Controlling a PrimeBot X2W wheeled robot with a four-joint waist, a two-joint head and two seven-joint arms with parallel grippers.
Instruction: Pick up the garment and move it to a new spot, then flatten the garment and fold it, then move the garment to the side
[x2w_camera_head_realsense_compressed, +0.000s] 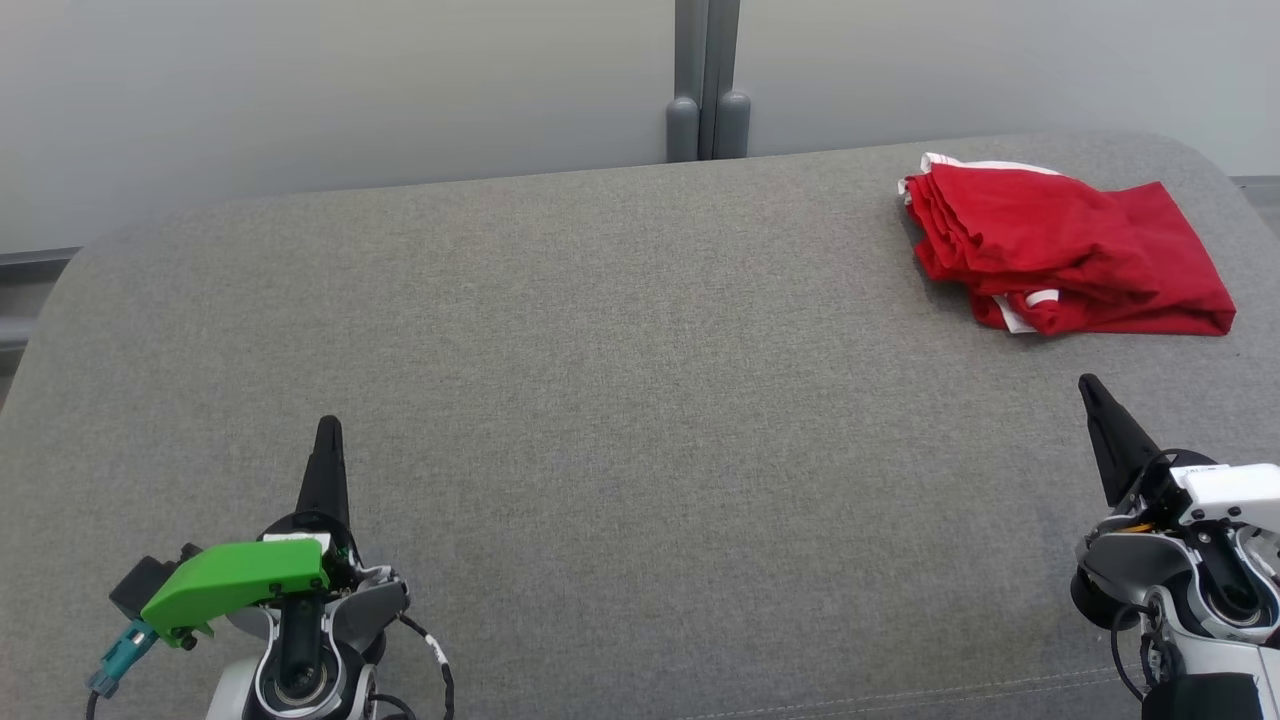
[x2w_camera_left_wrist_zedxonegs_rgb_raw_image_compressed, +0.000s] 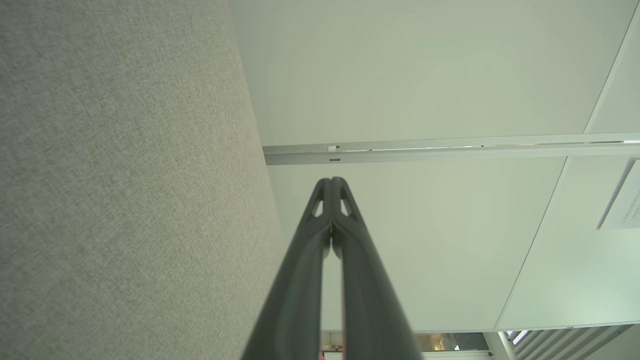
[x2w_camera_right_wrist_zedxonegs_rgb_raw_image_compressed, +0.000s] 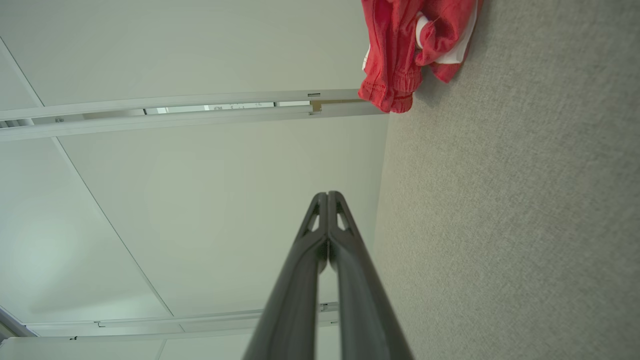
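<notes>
A red garment (x2w_camera_head_realsense_compressed: 1065, 245) with white trim lies folded in a loose bundle at the far right of the grey fabric table (x2w_camera_head_realsense_compressed: 620, 400). The right wrist view catches its near edge (x2w_camera_right_wrist_zedxonegs_rgb_raw_image_compressed: 400, 55) at the top. My left gripper (x2w_camera_head_realsense_compressed: 328, 428) rests at the lower left, fingers pressed together, holding nothing; in its own wrist view the tips (x2w_camera_left_wrist_zedxonegs_rgb_raw_image_compressed: 331, 181) meet. My right gripper (x2w_camera_head_realsense_compressed: 1088, 384) sits at the lower right, a little short of the garment, also shut and empty, tips together (x2w_camera_right_wrist_zedxonegs_rgb_raw_image_compressed: 327, 195) in the right wrist view.
A pale wall with a grey vertical post (x2w_camera_head_realsense_compressed: 708, 80) stands behind the table's far edge. The table's rounded corners fall away at the far left and far right. Bare grey fabric stretches between the two grippers.
</notes>
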